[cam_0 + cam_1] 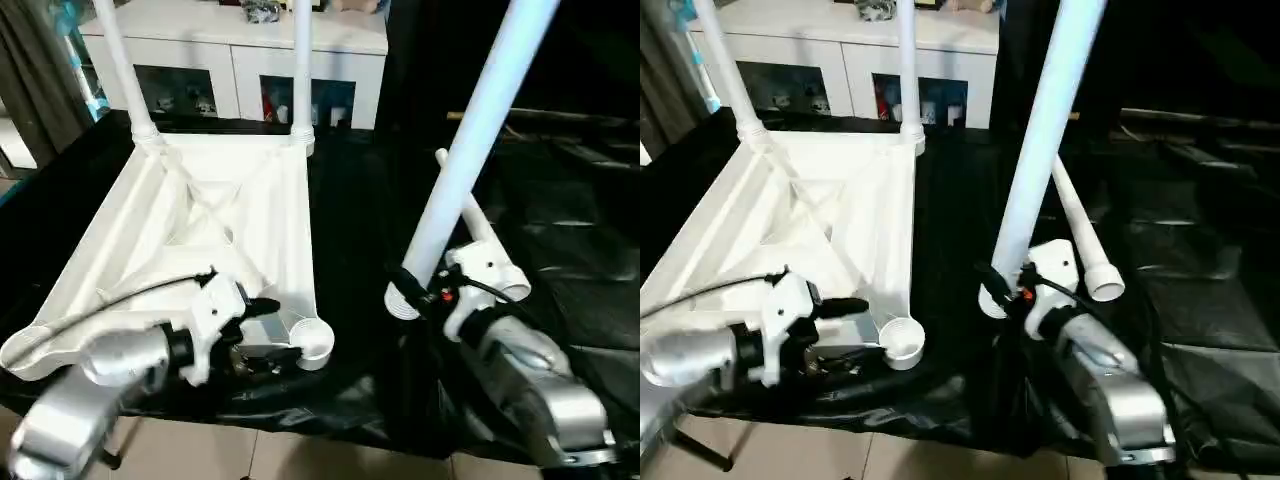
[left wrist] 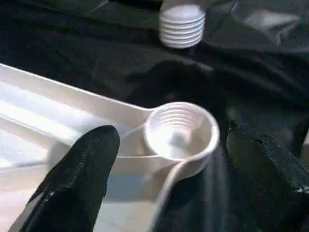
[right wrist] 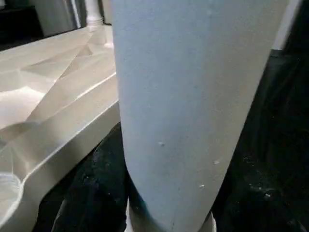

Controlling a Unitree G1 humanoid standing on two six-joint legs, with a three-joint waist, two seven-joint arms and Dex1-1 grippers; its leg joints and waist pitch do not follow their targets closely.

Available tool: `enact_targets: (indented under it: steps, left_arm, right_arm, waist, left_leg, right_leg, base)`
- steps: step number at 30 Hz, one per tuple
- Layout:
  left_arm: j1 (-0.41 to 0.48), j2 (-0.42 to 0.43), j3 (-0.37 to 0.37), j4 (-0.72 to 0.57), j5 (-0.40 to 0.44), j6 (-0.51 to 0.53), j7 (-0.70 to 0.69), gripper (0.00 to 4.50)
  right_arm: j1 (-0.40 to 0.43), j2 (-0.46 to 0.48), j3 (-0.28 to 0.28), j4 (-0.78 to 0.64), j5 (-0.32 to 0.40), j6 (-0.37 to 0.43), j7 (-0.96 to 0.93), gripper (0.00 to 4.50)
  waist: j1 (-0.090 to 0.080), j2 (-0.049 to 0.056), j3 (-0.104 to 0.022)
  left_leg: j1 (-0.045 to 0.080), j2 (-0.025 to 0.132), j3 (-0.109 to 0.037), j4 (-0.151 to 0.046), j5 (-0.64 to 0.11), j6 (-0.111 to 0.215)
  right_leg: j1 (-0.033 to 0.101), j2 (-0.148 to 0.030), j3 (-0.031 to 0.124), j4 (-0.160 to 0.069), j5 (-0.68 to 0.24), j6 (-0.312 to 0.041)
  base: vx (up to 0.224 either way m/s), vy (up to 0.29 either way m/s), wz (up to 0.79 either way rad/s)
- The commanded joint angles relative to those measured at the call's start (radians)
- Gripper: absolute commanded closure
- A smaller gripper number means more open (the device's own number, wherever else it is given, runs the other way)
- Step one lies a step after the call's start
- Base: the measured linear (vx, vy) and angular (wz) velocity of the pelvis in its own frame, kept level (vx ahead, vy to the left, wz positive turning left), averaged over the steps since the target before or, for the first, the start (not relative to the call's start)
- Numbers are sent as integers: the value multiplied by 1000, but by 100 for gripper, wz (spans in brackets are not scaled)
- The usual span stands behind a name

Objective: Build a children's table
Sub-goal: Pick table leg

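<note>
The white table top (image 1: 210, 215) lies upside down on a black cloth (image 1: 350, 230), in the left half of the head pic. Two white legs (image 1: 300, 60) stand up from its far corners, near the top of the frame. Behind them, top left, is a white cabinet (image 1: 240, 45) w/ glass doors.

The left gripper (image 1: 262, 330) is at the lower left, right by the near corner socket (image 2: 181, 130). Its black fingers (image 2: 79, 171) are spread wide apart, one on each side of the socket, not squeezing it. The socket is open, w/ rings inside.

The right gripper (image 1: 425, 290) is lower right of centre. It is clamped on a third leg (image 1: 480, 120), low down near the ridged end (image 2: 182, 26). That leg leans up to the top right. A fourth leg (image 1: 1080, 235) lies flat on the cloth just behind it.
</note>
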Motion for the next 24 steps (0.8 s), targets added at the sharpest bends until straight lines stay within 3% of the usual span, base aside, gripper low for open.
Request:
enact_targets:
  steps: [1, 5, 9, 10, 15, 21, 24]
  left_arm:
    - [-42, 55, -46, 41, 50, -26, -74, 79]
    - [-95, 97, -92, 101, 90, -46, -138, 111]
    - [-149, 141, -139, 157, 111, -39, -219, 127]
    - [-170, 141, -149, 201, 133, -64, -232, 149]
    - [-189, 140, -159, 247, 150, -82, -240, 171]
    - [-201, 136, -175, 284, 165, -100, -252, 238]
    - [-202, 122, -173, 297, 180, -115, -239, 261]
  right_arm:
    - [10, -32, -5, -37, 11, 13, 37, 262]
    - [23, -47, 0, -48, 7, 17, 54, 262]
    - [37, -63, 3, -59, 3, 12, 55, 262]
    - [40, -65, 4, -58, -2, 8, 52, 262]
    - [51, -65, 3, -66, -3, 10, 50, 262]
    - [71, -72, 4, -84, -7, 13, 47, 262]
    - [78, -77, -1, -101, -7, 23, 40, 262]
  waist:
    - [1, 15, -50]
    - [-4, 18, -51]
    - [-5, 18, -49]
    - [-7, 23, -47]
    - [-9, 25, -48]
    - [-6, 25, -47]
    - [-5, 25, -48]
  left_leg:
    - [7, 82, -35, -96, -108, -1]
    - [6, 86, -34, -95, -91, 0]
    - [7, 87, -33, -97, -105, -4]
    - [8, 86, -32, -98, -113, -5]
    - [8, 89, -33, -98, -130, -10]
    - [11, 93, -29, -97, -130, -4]
    - [7, 95, -30, -98, -117, -2]
  right_leg:
    - [27, -104, 48, -76, -10, -210]
    - [32, -108, 45, -71, 33, -232]
    - [33, -109, 44, -73, 14, -247]
    - [31, -107, 44, -77, -2, -248]
    - [33, -112, 45, -77, -21, -260]
    - [29, -112, 44, -78, -8, -267]
    - [34, -115, 42, -78, -6, -267]
  base:
    - [0, 0, 0]
    - [0, 0, 0]
    - [0, 0, 0]
    - [0, 0, 0]
    - [0, 0, 0]
    - [0, 0, 0]
    - [0, 0, 0]
